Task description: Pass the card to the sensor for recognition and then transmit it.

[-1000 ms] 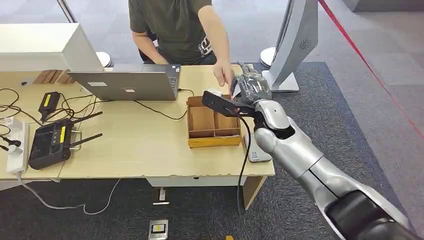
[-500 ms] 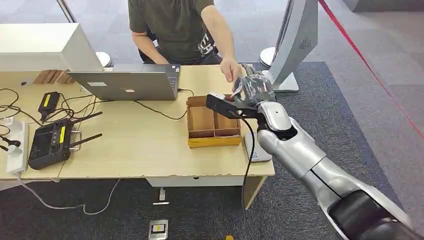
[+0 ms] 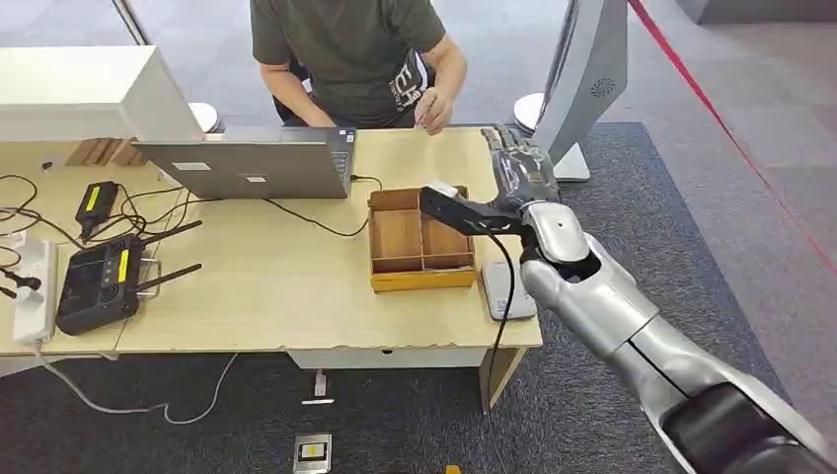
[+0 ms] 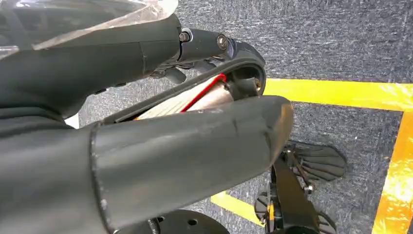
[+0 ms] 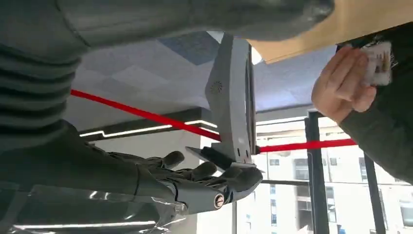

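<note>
- white card (image 5: 379,62) pinched in person's hand (image 5: 343,85), drawn back toward torso across desk (image 3: 266,286); apart from right hand (image 3: 520,170).
- right hand nearer of the two, over far right desk corner, fingers (image 5: 229,178) spread flat, holding nothing; judged handover done.
- card lies beyond fingertips, toward the person; long axis too small to tell.
- left hand (image 4: 146,146) hanging over floor, fingers curled in, grasping nothing seen.
- around: wooden tray (image 3: 419,242) just beside right wrist, laptop (image 3: 252,166), grey reader (image 3: 508,291) at near desk edge under forearm, kiosk (image 3: 587,79) beyond hand.
- retreat path: tray and cable (image 3: 494,326) near forearm.
</note>
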Action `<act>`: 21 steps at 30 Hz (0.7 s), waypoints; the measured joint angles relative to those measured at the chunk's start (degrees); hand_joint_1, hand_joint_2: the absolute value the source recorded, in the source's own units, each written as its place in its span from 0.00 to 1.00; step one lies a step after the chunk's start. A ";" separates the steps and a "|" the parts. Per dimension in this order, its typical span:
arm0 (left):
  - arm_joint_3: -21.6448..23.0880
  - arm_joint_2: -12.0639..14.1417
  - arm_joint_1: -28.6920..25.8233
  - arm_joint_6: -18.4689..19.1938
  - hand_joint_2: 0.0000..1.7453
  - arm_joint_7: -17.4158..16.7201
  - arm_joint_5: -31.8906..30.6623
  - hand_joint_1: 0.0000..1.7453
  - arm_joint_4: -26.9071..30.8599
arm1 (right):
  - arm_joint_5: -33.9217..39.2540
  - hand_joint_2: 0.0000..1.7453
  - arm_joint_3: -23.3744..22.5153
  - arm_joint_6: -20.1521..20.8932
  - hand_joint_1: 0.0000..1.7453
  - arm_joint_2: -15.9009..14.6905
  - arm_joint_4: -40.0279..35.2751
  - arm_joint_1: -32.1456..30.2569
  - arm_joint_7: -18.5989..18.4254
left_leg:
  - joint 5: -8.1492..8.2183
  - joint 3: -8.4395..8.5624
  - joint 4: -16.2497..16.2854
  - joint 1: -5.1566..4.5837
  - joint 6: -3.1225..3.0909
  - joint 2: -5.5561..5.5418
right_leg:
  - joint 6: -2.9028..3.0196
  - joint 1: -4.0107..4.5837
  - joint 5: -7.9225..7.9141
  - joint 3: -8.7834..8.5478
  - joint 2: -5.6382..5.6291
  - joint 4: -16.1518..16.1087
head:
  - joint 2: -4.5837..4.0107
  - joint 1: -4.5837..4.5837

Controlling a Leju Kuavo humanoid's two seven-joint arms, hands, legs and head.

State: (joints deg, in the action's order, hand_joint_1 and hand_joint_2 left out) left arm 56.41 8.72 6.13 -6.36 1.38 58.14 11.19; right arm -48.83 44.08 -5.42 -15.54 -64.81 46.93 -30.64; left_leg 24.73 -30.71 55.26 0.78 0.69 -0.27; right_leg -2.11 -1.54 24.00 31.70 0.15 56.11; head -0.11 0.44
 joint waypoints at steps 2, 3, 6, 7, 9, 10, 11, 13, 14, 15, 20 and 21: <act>0.00 0.00 0.00 -0.02 0.00 0.09 0.11 0.00 0.00 | 0.07 0.00 -0.33 -0.04 0.00 -0.22 -0.72 -0.36 0.11 | 0.00 0.00 0.00 0.00 0.00 0.00 | 0.00 0.00 0.00 0.00 0.00 0.00 | 0.00 0.00; 0.00 0.00 0.00 -0.02 0.00 0.17 0.11 0.00 0.00 | 0.07 0.00 -0.44 -0.07 0.00 -0.33 -0.94 -0.46 0.13 | 0.00 0.00 0.00 0.00 0.00 0.01 | 0.00 0.00 0.00 0.00 0.00 0.00 | 0.00 0.00; 0.00 0.00 0.00 -0.02 0.00 0.20 0.13 0.00 0.00 | 0.13 0.00 -0.61 -0.07 0.00 -0.59 -1.64 -0.67 0.13 | 0.00 0.00 0.00 0.00 0.00 0.01 | 0.00 0.00 0.00 0.00 0.00 0.00 | 0.00 0.00; 0.00 0.00 0.00 -0.02 0.00 0.20 0.13 0.00 0.00 | 0.15 0.00 -0.65 -0.07 0.00 -0.68 -1.79 -0.71 0.15 | 0.00 0.00 0.00 0.00 0.00 0.01 | 0.00 0.00 0.00 0.00 0.00 0.00 | 0.00 0.00; 0.00 0.00 0.00 -0.07 0.00 0.22 0.15 0.00 0.00 | 0.48 0.00 -0.76 -0.22 0.00 -0.85 -2.12 -0.89 0.15 | 0.00 0.00 0.00 0.00 0.00 0.00 | 0.00 0.00 0.00 -0.01 0.00 0.00 | 0.00 -0.02; 0.00 0.00 0.00 -0.11 0.00 0.39 0.30 0.00 0.00 | 1.09 0.00 -0.98 -0.63 0.00 -0.94 -2.51 -1.18 0.24 | 0.00 0.01 0.00 0.00 0.00 0.00 | 0.00 0.00 0.00 0.00 0.00 0.00 | 0.00 0.02; 0.00 0.00 0.00 -0.20 0.00 0.52 0.46 0.00 0.00 | 1.77 0.00 -1.33 -1.07 0.00 -1.05 -2.91 -1.59 0.35 | 0.00 0.01 0.01 0.00 0.00 0.00 | 0.00 0.00 0.00 0.00 0.00 -0.01 | 0.00 0.00; 0.00 0.00 0.00 -0.20 0.00 0.72 0.66 0.00 0.00 | 3.84 0.00 -2.09 -1.92 0.00 -1.55 -4.28 -2.84 0.94 | 0.00 0.01 0.01 0.00 0.00 -0.01 | 0.00 0.00 0.00 -0.01 0.00 -0.01 | 0.00 0.00; 0.00 0.00 -0.02 -0.20 0.00 0.72 0.66 0.00 0.00 | 4.90 0.00 -2.51 -2.14 0.00 -1.90 -5.31 -3.70 1.03 | 0.00 0.01 0.01 0.00 0.00 -0.01 | 0.00 0.00 0.00 -0.01 0.00 -0.01 | 0.00 0.00; 0.00 0.00 -0.02 -0.20 0.00 0.70 0.65 0.00 0.00 | 5.83 0.00 -3.06 -2.25 0.00 -2.38 -6.31 -4.57 1.03 | 0.01 0.01 0.01 0.00 0.00 -0.01 | 0.00 0.00 0.00 0.00 0.00 -0.02 | 0.00 0.00; 0.00 0.02 -0.10 -0.37 0.00 -0.42 0.59 0.00 -0.02 | 8.68 0.00 -5.68 -2.64 0.00 -5.27 -11.87 -9.22 0.15 | 0.02 0.00 0.01 -0.01 0.00 0.00 | 0.00 -0.01 0.00 0.01 0.00 -0.03 | 0.00 0.00; 0.00 0.02 -0.09 -0.37 0.00 -0.50 0.59 0.00 -0.02 | 8.94 1.00 -6.20 -2.73 0.00 -5.98 -13.12 -10.08 -0.08 | 0.02 0.01 0.01 -0.01 0.00 0.00 | 0.00 -0.01 0.00 0.01 0.00 -0.04 | 0.00 0.00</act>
State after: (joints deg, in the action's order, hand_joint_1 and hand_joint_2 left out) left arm 56.41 8.74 6.03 -6.73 0.88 58.73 11.17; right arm -39.89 37.89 -8.15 -21.52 -77.93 36.85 -30.73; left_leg 24.76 -30.70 55.27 0.77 0.70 -0.27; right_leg -2.12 -1.55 24.01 31.71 0.15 56.07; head -0.11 0.44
